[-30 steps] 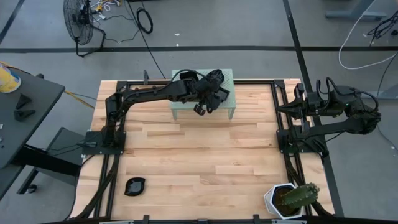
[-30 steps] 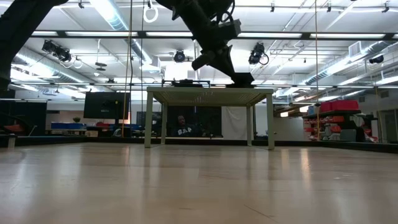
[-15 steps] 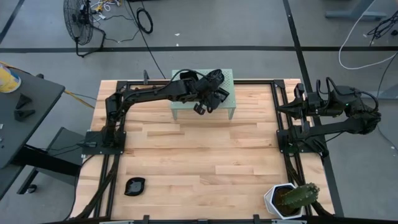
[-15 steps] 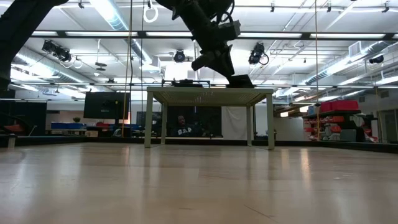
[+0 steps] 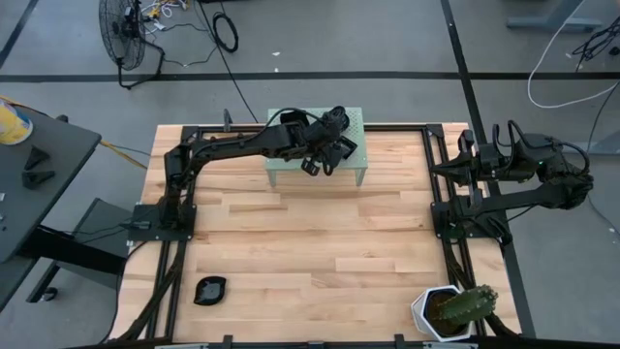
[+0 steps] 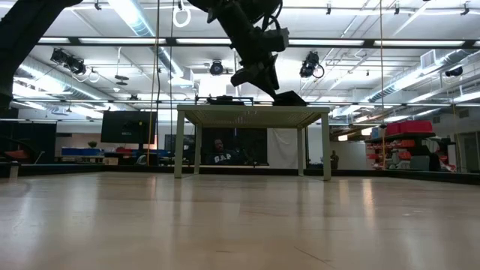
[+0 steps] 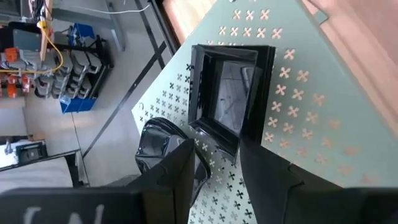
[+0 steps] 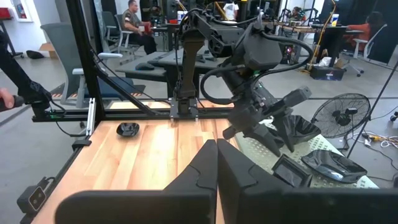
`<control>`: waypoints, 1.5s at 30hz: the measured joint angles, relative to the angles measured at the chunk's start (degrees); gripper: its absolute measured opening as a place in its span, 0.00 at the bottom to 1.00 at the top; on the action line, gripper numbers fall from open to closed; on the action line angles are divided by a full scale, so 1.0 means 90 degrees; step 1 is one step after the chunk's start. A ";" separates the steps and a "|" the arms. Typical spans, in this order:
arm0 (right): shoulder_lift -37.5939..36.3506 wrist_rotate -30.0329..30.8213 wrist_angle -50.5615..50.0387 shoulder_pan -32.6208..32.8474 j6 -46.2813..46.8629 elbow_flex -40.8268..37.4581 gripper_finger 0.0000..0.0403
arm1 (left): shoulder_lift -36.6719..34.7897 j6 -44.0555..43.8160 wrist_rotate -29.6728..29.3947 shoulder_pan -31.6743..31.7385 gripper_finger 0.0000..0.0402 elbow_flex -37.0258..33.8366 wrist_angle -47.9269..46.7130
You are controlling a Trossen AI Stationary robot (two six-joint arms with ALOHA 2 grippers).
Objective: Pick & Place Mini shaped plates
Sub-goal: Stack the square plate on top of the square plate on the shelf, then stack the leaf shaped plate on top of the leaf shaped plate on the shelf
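Observation:
Three mini shaped plates lie flat on the pale green perforated stand (image 7: pixel 298 124): a glossy black square one (image 7: pixel 231 87), a wavy one (image 7: pixel 157 142) and another black one. A fourth black plate (image 5: pixel 209 289) rests on the table near its near left corner. My left gripper (image 7: pixel 217 148) is open and hangs just above the stand (image 5: pixel 354 118), over the square plate's edge, touching nothing I can see. The low view shows it (image 6: pixel 253 73) clear of the plate (image 6: pixel 289 97) on the stand top. My right gripper (image 8: pixel 216 163) is shut and waits at the table's right side.
A white hexagonal pot with a cactus (image 5: pixel 450 310) stands at the near right corner. Black frame rails (image 5: pixel 436 208) run along the table's left and right sides. Bare wood lies between the stand and the near edge. A fan (image 5: pixel 124 34) stands on the floor beyond.
My left gripper has drawn slightly toward the far edge. The plate under it has stayed lying on the stand.

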 joint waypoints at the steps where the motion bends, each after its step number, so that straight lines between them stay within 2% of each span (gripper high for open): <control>1: 0.0000 0.0000 0.0000 0.0001 0.0000 0.0001 0.01 | 0.0001 -0.0029 0.0018 -0.0003 0.34 0.0000 0.0000; 14: 0.0000 0.0000 0.0000 0.0002 0.0000 0.0002 0.01 | 0.0003 -0.0204 0.0494 -0.0059 0.34 0.0000 0.0134; 24: 0.0000 0.0000 0.0000 0.0000 0.0000 0.0002 0.01 | -0.0069 -0.0951 -0.0028 -0.0153 0.34 -0.0002 0.0090; 30: -0.0002 0.0000 0.0000 0.0002 0.0000 0.0000 0.01 | -0.0185 -0.1451 -0.0049 -0.0310 0.34 -0.0007 -0.0601; 35: -0.0002 -0.0001 0.0000 0.0001 0.0000 0.0001 0.01 | -0.0407 -0.2397 0.0182 -0.0406 0.34 0.0002 -0.1290; 42: -0.0002 -0.0001 -0.0001 0.0000 0.0000 0.0002 0.01 | -0.0465 -0.3076 0.0365 -0.0639 0.34 0.0000 -0.2159; 45: -0.0002 0.0000 0.0000 0.0000 0.0000 0.0000 0.01 | -0.0485 -0.3418 0.0631 -0.0715 0.34 0.0000 -0.2390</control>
